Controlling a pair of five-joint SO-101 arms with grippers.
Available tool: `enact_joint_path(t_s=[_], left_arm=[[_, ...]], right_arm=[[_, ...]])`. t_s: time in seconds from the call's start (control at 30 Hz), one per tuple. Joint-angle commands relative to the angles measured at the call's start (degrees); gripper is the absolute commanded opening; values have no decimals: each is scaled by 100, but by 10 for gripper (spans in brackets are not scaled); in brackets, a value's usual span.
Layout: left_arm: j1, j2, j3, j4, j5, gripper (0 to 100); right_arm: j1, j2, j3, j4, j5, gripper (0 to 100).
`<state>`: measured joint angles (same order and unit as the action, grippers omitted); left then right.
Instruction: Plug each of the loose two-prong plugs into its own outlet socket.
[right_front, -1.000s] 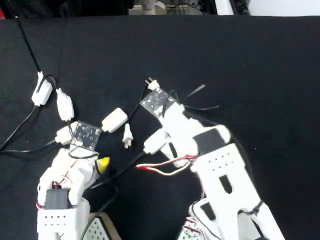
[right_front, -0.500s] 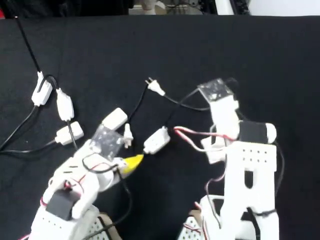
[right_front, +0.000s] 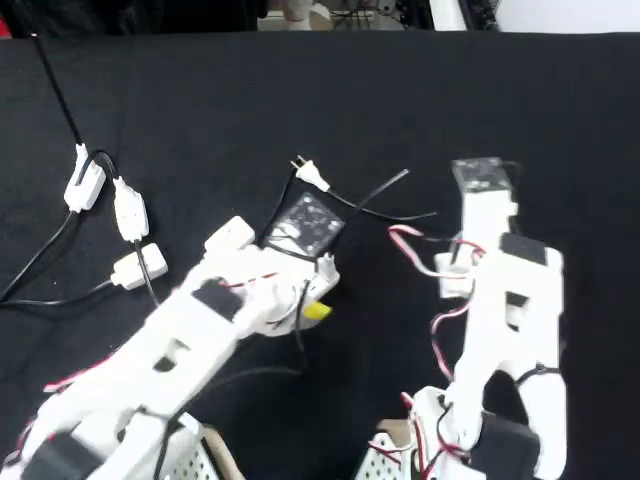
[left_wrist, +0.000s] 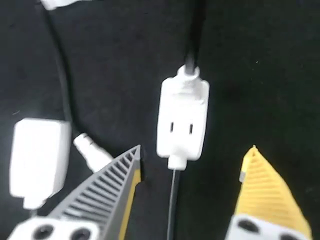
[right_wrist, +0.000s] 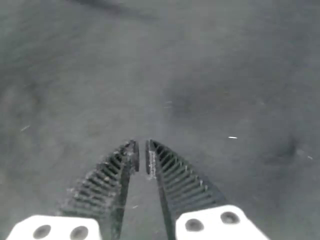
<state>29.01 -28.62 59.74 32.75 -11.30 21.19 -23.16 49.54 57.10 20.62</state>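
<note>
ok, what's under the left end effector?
A white two-slot outlet socket lies below the open left end effector. A loose plug beside it is partly hidden by the grey finger.

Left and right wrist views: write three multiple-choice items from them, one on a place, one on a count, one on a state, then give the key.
1. Where does the outlet socket lie?
A. With its near end in the gap between the left end effector's fingertips.
B. In the right end effector's grip.
C. Under the right end effector.

2. How many slots show on its face?
A. One.
B. Two.
C. Four.

3. How is the right end effector?
A. Spread wide.
B. Shut on nothing.
C. Shut on the outlet socket.

Key:
1 A, its near end sits between the spread fingertips, ungripped.
2 B, two slots lie side by side.
3 B, the fingertips nearly meet over bare black cloth.
</note>
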Motion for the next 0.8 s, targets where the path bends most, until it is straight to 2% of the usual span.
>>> enact_joint_path(t_s=[0.0, 0.17, 0.33, 0.5, 0.67, 0.77], left_arm=[[84, 738, -435, -818, -18, 315], [-154, 1741, -1499, -519, -246, 312], [-75, 2681, -2044, -149, -308, 310], [-57, 2769, -2018, -105, -642, 309], [-48, 2778, -2193, 475, -642, 306], [-4, 2778, -2202, 721, -642, 229]], right_arm=[[343, 189, 84, -352, -220, 28], [316, 505, 382, -993, -211, 28], [316, 690, 409, -1081, -211, 28], [211, 716, 409, -1090, -211, 28], [176, 716, 418, -1090, -211, 28], [176, 716, 418, -1090, -211, 28]])
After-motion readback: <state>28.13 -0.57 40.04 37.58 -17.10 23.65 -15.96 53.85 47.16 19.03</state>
